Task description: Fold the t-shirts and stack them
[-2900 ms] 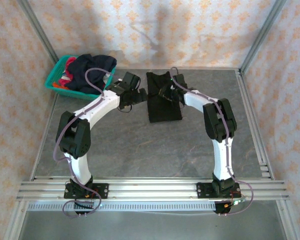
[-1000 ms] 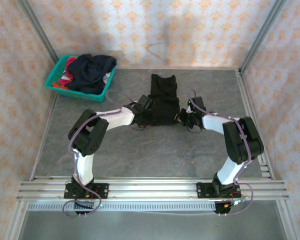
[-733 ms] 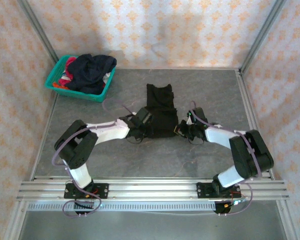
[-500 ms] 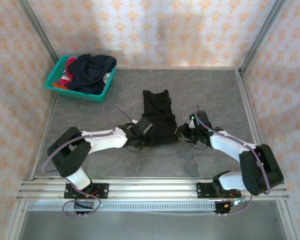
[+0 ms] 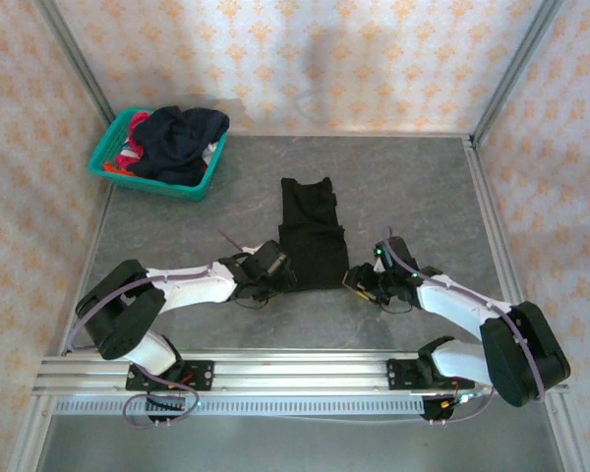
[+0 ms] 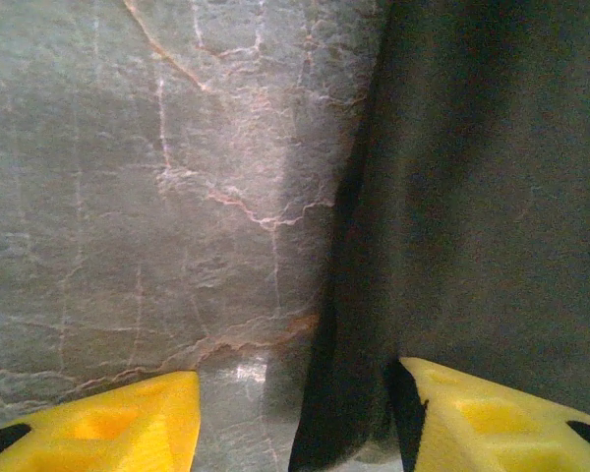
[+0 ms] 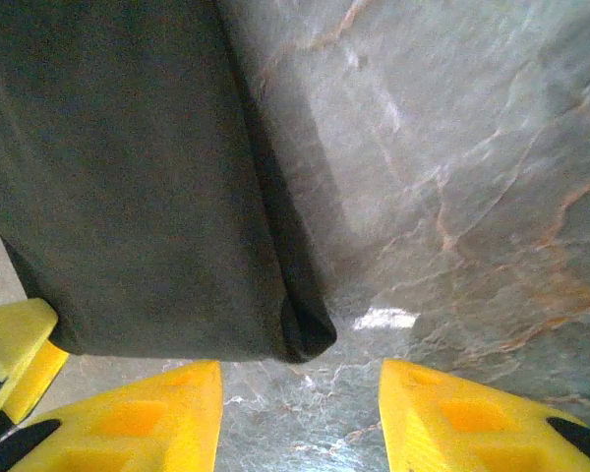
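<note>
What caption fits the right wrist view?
Open fingers at the corner of the folded black shirt on the grey table.

Teal basket (image 5: 157, 185) sits far-left on the table (image 5: 413, 187).

In the left wrist view, the black shirt (image 6: 472, 197) is cut off by the top and right edges, and the yellow fingers (image 6: 128, 423) by the bottom edge. In the basket (image 5: 157, 186), the red-pink shirt (image 5: 132, 152) is largely buried under the navy shirt (image 5: 182, 138).
</note>
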Robot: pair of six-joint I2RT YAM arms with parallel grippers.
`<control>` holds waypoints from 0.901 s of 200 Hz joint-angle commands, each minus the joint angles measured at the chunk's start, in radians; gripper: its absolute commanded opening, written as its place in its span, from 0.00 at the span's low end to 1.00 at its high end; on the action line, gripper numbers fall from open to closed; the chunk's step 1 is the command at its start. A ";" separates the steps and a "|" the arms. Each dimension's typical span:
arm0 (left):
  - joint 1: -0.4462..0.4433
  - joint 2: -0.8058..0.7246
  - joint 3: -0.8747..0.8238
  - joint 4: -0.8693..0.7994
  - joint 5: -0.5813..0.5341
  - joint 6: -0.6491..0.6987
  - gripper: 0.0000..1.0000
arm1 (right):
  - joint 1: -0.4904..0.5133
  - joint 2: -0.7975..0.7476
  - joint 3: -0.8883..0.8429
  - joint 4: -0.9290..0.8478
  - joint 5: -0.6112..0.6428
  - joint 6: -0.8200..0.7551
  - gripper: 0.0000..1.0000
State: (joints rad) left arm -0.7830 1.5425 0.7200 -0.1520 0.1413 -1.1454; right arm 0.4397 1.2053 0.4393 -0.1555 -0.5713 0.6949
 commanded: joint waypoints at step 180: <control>-0.023 0.148 -0.006 0.421 0.180 -0.130 0.40 | 0.024 0.124 -0.006 0.195 0.004 0.076 0.28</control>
State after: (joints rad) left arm -0.7715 1.5711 0.7120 -0.1261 0.1524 -1.2182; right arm 0.4576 1.3148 0.4339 0.0074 -0.5938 0.7780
